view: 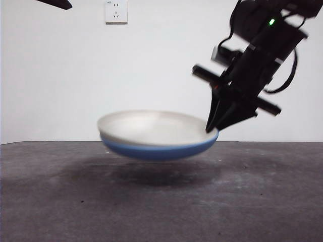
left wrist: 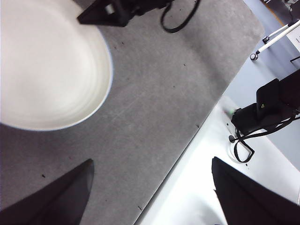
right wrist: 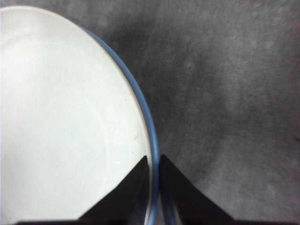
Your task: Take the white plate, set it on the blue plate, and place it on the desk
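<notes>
A plain white wall (view: 161,60) fills the space behind the counter (view: 161,201), with a white power socket (view: 116,11) fixed high on it. The counter top is dark grey, mottled and scuffed, with a soft shadow near its middle. From the left wrist view, a pale floor (left wrist: 197,187) lies beyond the counter's edge, and a white stand leg on a small wheel (left wrist: 272,42) stands there.

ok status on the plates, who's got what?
Right gripper clamped on stacked rims, white plate nested in blue plate. Stack airborne above the desk, shadow beneath. Left gripper open, waiting off to the side. Nothing in the way.
</notes>
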